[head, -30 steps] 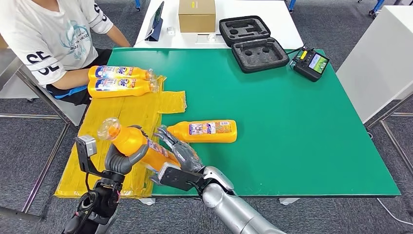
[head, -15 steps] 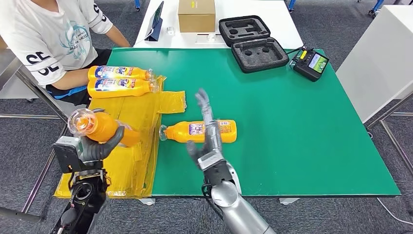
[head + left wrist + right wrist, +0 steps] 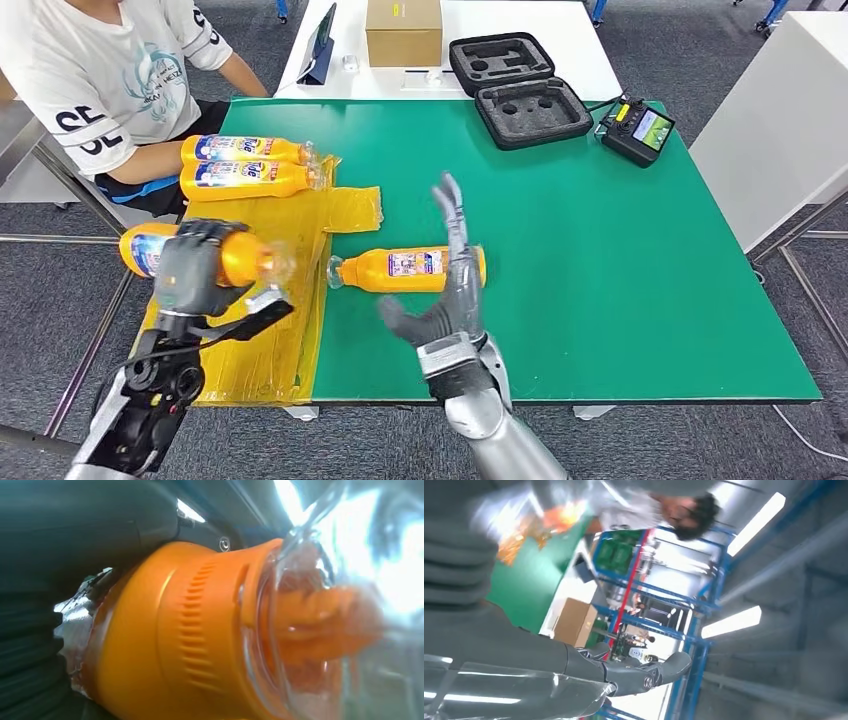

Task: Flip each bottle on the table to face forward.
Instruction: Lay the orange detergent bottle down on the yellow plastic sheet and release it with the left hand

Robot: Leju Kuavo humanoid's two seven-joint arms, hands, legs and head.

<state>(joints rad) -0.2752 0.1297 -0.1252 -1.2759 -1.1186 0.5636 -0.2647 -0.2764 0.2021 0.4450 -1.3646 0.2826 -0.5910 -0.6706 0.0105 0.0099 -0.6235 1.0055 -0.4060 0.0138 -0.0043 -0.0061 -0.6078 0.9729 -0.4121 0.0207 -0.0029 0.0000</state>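
Note:
My left hand [image 3: 193, 266] grips an orange bottle [image 3: 243, 260] above the yellow sheet [image 3: 262, 352]. The bottle lies level, base to the left and clear cap to the right. Up close, its orange neck [image 3: 190, 645] sits under the clear cap. My right hand [image 3: 452, 292] stands raised and open with fingers pointing up, in front of a second orange bottle [image 3: 410, 268] lying on the green table [image 3: 620, 270]. Its dark fingers [image 3: 644, 672] hold nothing. Two more bottles [image 3: 245, 150] [image 3: 250, 180] lie side by side at the sheet's far end.
A person in a white shirt [image 3: 100, 80] sits at the far left corner, arm near the two bottles. A black foam case [image 3: 520, 90], a handheld controller [image 3: 640, 130] and a cardboard box [image 3: 404, 30] stand at the back. A white cabinet [image 3: 790, 120] flanks the right.
My left hand has swung its bottle from cap-up and tilted to lying level, cap now pointing right. My right hand has left that bottle and risen, still open, over the table.

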